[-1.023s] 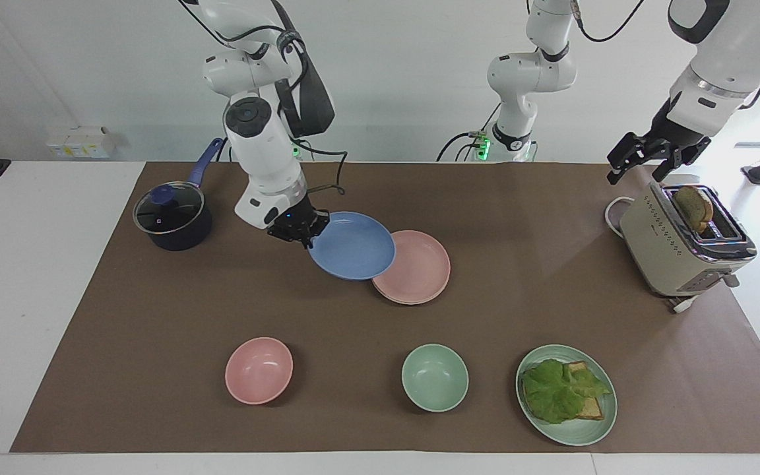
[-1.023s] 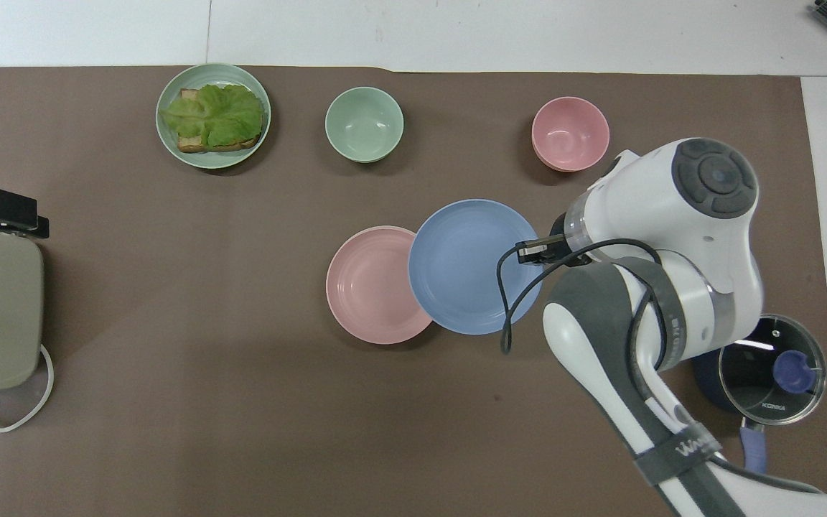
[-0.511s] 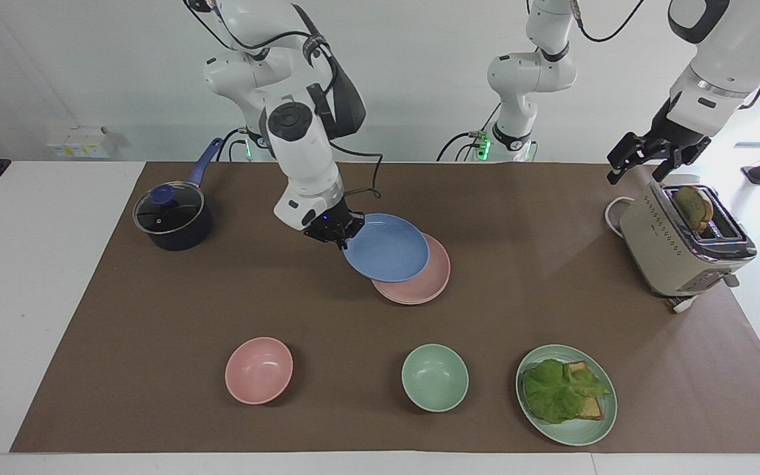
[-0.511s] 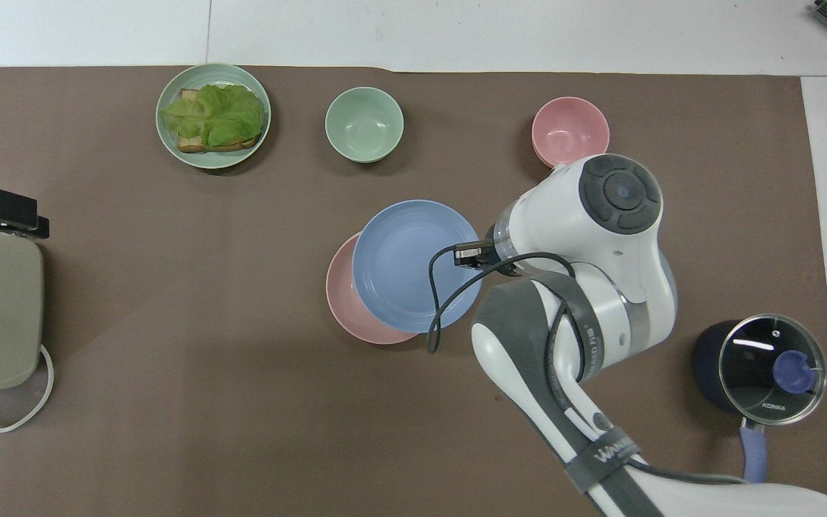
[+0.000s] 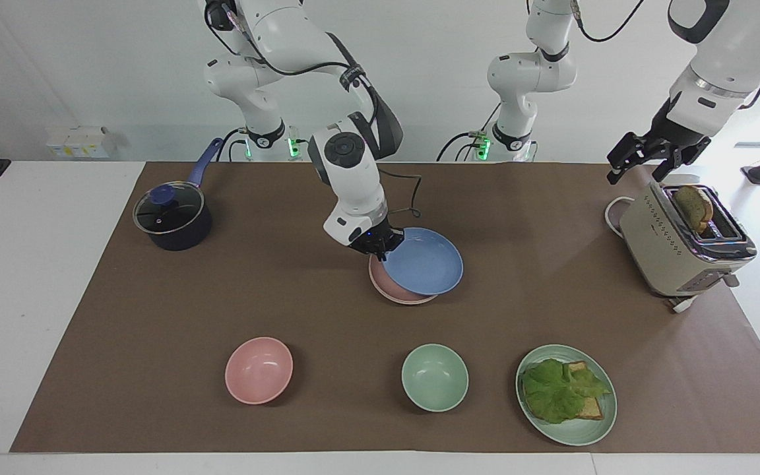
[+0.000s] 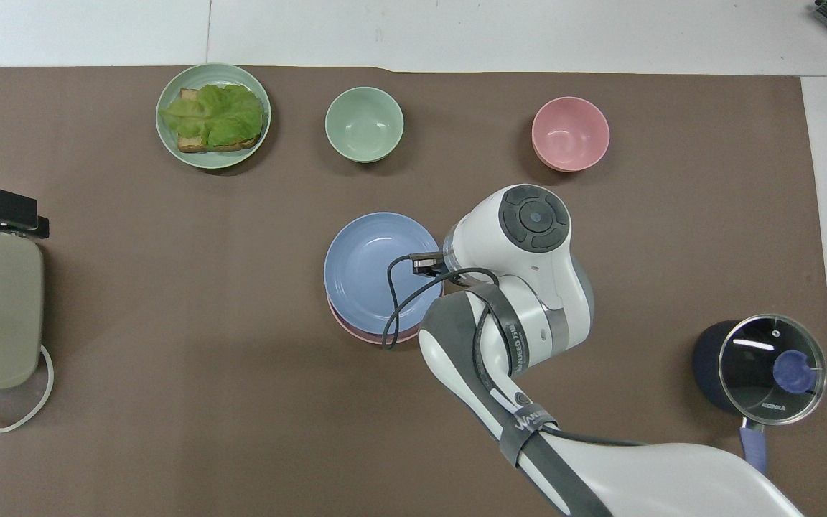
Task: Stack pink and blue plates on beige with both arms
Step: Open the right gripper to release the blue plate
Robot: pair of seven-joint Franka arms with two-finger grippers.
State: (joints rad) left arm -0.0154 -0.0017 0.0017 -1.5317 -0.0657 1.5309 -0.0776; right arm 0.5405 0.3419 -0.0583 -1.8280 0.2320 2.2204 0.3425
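Readable text is pretty thin here. "KONKA" printed small on glass lid [image 6: 772, 359] of dark saucepan [image 6: 711, 368] — overhead view only. Right arm [image 6: 521, 337] has grey strap with white lettering near its wrist, plus second strap lower down, reads something like "WANE…" — can't make out full word on either. Toaster [image 5: 680, 247] shows dot pattern, no legible wording.

centre: right arm [image 5: 347, 158] leans in over the plate stack, its right gripper [image 5: 377, 249] clamping the blue plate [image 5: 423, 261] over the pink plate [image 5: 393, 288] | farther from robots: pink bowl [image 5: 258, 370], green bowl [image 5: 435, 377], sandwich plate [image 5: 566, 394] in a row with bare mat between | ends: saucepan [image 5: 173, 218], toaster [image 5: 683, 241] under left gripper [image 5: 640, 158]
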